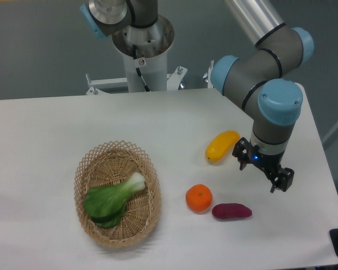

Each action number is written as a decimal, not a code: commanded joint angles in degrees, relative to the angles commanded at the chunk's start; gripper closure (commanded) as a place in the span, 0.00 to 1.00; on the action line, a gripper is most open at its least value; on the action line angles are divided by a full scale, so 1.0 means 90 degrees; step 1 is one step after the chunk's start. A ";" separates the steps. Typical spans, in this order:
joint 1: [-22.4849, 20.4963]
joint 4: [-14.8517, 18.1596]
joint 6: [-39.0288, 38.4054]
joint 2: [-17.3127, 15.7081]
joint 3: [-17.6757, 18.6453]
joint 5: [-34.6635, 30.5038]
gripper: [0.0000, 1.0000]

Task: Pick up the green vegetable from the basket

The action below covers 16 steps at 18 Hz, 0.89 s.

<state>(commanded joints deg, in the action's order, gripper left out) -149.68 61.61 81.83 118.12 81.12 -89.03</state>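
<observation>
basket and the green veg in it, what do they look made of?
Basket: tan woven wicker or rattan by the look, matte, with visible strands and an open lattice rim. Green vegetable: likely a moulded plastic or foam toy; smooth, evenly coloured leaves and a pale stem with a slight sheen. The look alone does not settle which.

Green vegetable (114, 198) inside basket (88, 169)

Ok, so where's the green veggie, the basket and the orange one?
green vegetable (114, 198), fixed camera view, on its dark green leaves.
basket (149, 169), fixed camera view, on the woven right rim.
orange fruit (199, 198), fixed camera view, on the middle of its round body.
</observation>
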 joint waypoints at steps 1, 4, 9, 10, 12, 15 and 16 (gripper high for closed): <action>0.0000 0.0000 0.0000 0.0000 0.0000 0.0000 0.00; 0.0000 0.0010 -0.0010 0.0000 0.0000 0.0000 0.00; 0.0029 0.0019 0.0000 -0.0029 -0.0019 0.0068 0.00; 0.0029 0.0039 0.0000 -0.0058 -0.0010 0.0068 0.00; 0.0204 0.0068 -0.0116 -0.0088 0.0039 0.0039 0.00; 0.0526 0.0058 -0.0867 -0.0098 0.0049 0.0010 0.00; 0.0634 0.0068 -0.1062 -0.0098 0.0058 0.0010 0.00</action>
<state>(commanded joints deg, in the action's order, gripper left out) -143.97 62.23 72.26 117.25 81.65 -88.95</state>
